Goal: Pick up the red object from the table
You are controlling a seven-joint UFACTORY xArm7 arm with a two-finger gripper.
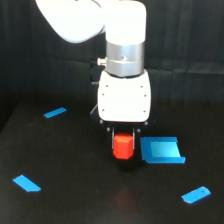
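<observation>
The red object [123,147], a small orange-red hexagonal block, sits between the dark fingers of my gripper [123,136] in the exterior view. The jaws stand on either side of its upper part, and the white gripper body sits above it. The block seems to hang slightly above the black table [75,195]. A dark gap lies under it, with a faint red glow on the surface further down. The fingers are dark against the dark background and hard to make out.
A flat blue patch lies right next to the block on the exterior view's right. Flat blue pieces lie at the back left [55,112], front left [26,183] and front right [196,194].
</observation>
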